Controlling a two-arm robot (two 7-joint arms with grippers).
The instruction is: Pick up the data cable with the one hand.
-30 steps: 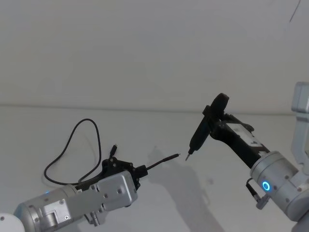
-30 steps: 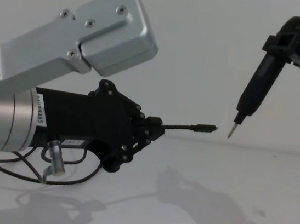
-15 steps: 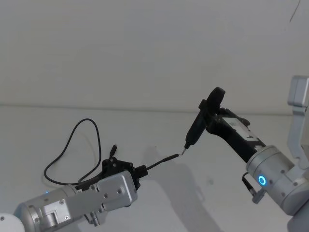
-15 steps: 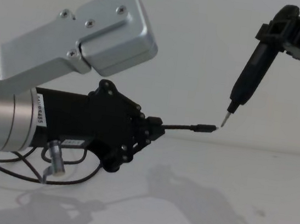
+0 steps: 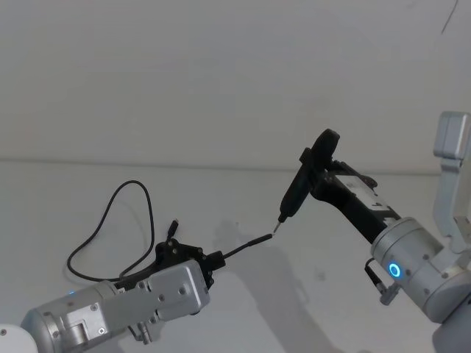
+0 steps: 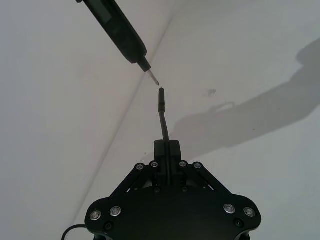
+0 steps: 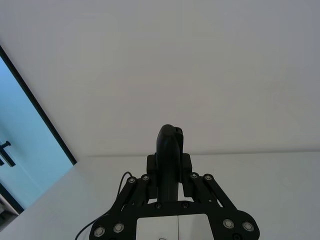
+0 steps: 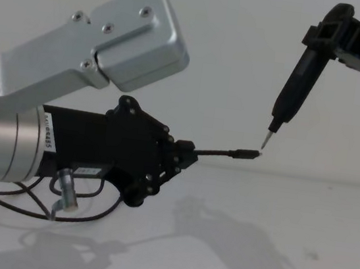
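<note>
Pinching is done by the black angular two-finger left gripper point(image 6: 167, 149) on the thin black flexible data cable point(image 6: 164, 129), behind its small plug point(image 6: 161, 99) — judged light, limp, slippery; a slim black pen-like tool point(image 8: 299, 84) is clamped in the right gripper point(image 5: 321, 179).

Nothing can be read for certain. A line of white print point(image 8: 48, 134) runs across the black wrist housing point(image 8: 88, 149) behind the left gripper point(image 8: 187, 154), but its characters are too small to make out. The white label point(image 5: 370, 200) on the right arm point(image 5: 412, 257) is also illegible.
</note>
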